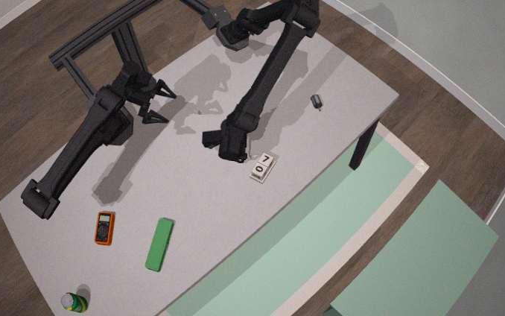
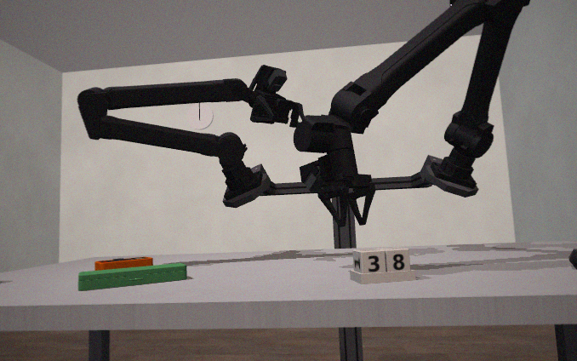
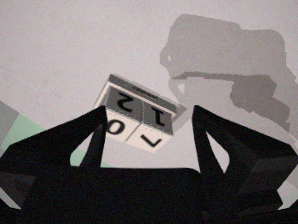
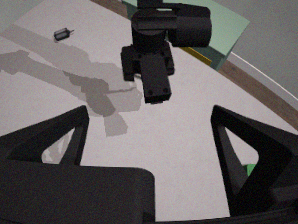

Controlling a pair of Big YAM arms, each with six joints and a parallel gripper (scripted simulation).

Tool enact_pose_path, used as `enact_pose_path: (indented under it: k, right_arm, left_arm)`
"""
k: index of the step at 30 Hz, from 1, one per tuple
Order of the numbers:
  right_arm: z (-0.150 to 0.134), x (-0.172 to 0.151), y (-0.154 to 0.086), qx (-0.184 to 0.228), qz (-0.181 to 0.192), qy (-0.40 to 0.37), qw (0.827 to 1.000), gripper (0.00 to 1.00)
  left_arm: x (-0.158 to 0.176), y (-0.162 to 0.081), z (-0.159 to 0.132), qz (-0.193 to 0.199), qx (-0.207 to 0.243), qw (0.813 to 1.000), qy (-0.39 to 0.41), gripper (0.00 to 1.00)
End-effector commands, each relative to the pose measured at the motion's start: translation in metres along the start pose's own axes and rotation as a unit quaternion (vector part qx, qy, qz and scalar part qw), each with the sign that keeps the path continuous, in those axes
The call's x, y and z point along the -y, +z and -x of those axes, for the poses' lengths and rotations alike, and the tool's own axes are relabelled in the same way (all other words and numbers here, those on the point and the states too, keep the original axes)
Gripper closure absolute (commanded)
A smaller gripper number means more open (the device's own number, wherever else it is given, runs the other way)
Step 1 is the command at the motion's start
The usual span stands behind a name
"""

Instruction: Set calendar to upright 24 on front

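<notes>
The calendar is a pale tray with two white cubes, near the table's far edge. Its top faces read 7 and 0. In the exterior view the side away from the arms reads 3 and 8. In the left wrist view the near side faces read 2 and 1, seen upside down. My left gripper hangs open and empty above the calendar, its fingers apart from the cubes. My right gripper is open and empty, raised in the air far from the calendar; it also shows in the exterior view.
An orange multimeter, a green box and a green can lie toward one end of the table. A small dark object lies near the other end. The right wrist view shows the left arm's wrist.
</notes>
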State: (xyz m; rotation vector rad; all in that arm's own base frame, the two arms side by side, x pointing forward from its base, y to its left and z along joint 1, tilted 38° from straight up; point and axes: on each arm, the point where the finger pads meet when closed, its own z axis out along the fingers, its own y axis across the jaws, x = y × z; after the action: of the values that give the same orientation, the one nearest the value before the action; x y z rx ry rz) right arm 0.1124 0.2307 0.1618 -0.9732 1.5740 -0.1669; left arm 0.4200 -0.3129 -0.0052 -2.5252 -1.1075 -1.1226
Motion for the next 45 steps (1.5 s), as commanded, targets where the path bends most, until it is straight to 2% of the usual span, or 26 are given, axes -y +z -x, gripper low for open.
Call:
enact_pose_path:
  k: [1,4,6,8,10,11,17,21,22,23,28,35,45]
  right_arm:
    - [-0.007,-0.005,0.013,-0.012,-0.006,-0.024,1.0,0.0]
    - [0.002,-0.009,0.023,-0.015,-0.001,-0.02,1.0,0.0]
    - [-0.006,-0.013,0.032,-0.021,0.002,-0.029,0.999,0.0]
    - [-0.006,-0.013,0.032,-0.021,0.002,-0.029,0.999,0.0]
    - [-0.006,-0.014,0.04,-0.022,0.004,-0.035,0.999,0.0]
    - [-0.005,-0.016,0.046,-0.023,0.006,-0.035,0.999,0.0]
    - [-0.001,-0.016,0.073,-0.015,0.012,-0.034,0.999,0.0]
    - [0.001,-0.014,0.088,-0.006,0.012,-0.028,1.0,0.0]
    - [0.01,-0.012,0.091,0.0,0.011,-0.02,1.0,0.0]
    - [0.016,-0.011,0.093,0.004,0.01,-0.013,1.0,0.0]
    - [0.016,-0.011,0.095,0.005,0.012,0.001,1.0,0.0]
    - [0.014,-0.013,0.094,0.003,0.015,-0.003,1.0,0.0]
    - [0.017,-0.013,0.092,0.008,0.016,0.001,1.0,0.0]
  left_arm:
    - [-0.017,-0.005,-0.034,0.014,0.008,0.99,-0.137,0.31]
    - [-0.016,0.001,-0.044,0.01,0.019,0.979,-0.204,0.31]
    - [-0.016,0.005,-0.051,0.007,0.026,0.968,-0.25,0.31]
    - [-0.016,0.005,-0.051,0.007,0.026,0.968,-0.25,0.31]
    - [-0.008,0.005,-0.048,0.001,0.033,0.958,-0.286,0.31]
    - [-0.006,0.015,-0.06,-0.005,0.035,0.945,-0.326,0.31]
    - [-0.01,0.025,-0.086,-0.012,0.054,0.887,-0.459,0.31]
    - [-0.004,0.034,-0.096,-0.023,0.059,0.86,-0.505,0.31]
    - [-0.006,0.034,-0.098,-0.022,0.061,0.857,-0.511,0.31]
    - [-0.009,0.028,-0.092,-0.017,0.066,0.86,-0.506,0.31]
    - [-0.007,0.029,-0.092,-0.02,0.065,0.868,-0.492,0.31]
    - [-0.007,0.029,-0.092,-0.02,0.065,0.868,-0.492,0.31]
    - [-0.013,0.049,-0.079,-0.025,0.063,0.87,-0.488,0.31]
